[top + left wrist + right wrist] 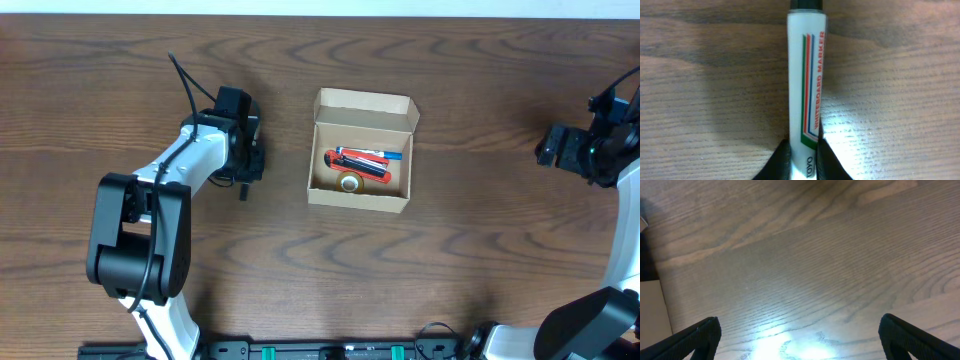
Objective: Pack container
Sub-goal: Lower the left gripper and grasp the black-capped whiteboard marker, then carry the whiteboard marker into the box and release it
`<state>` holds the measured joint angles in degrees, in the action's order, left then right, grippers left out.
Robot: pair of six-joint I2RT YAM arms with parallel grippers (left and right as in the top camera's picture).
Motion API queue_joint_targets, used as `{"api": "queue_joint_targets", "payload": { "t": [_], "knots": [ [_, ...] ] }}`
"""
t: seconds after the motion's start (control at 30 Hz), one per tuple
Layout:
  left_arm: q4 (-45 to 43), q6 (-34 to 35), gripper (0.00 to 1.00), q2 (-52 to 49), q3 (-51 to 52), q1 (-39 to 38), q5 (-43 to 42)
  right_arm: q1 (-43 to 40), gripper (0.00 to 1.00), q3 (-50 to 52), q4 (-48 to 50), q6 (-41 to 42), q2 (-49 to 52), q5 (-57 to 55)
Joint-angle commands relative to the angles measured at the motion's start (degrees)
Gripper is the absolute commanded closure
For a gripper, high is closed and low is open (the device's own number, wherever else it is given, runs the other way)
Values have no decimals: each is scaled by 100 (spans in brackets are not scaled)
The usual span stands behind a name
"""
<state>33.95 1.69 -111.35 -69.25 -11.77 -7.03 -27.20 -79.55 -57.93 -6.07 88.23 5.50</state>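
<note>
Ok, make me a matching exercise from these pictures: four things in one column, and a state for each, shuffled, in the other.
Things:
1. left gripper
2. right gripper
3. container
4. whiteboard marker

States:
A. wide open, holding nothing
B. flap lid up, partly filled
C. white barrel, gripped at one end
D. shut on the marker

Pairs: 1-D, 2-A, 3-B, 4-C.

Container [358, 197] open frm above; raised flap lid [365, 105] blocks far side.
</note>
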Motion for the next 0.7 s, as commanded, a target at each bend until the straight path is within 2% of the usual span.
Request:
{"api": "queue_joint_targets", "payload": {
  "t": [0.0,0.23,0.4,0.5,0.67],
  "knots": [
    [129,-39,94,-199,44,13,11,-26,1,26,17,-17,-57,-17],
    [693,-63,94,39,-192,13,-142,-24,1,26,15,-17,-57,-9],
    [848,-468,94,929,-645,-11,-476,-24,1,26,13,-17,-57,-4],
    [979,-1016,94,1545,-1049,-107,-621,-26,1,26,22,-20,-57,-9],
    [1495,-2804,94,2264,-1759,-557,-1263,-26,1,26,111,-44,-57,-11]
  ]
}}
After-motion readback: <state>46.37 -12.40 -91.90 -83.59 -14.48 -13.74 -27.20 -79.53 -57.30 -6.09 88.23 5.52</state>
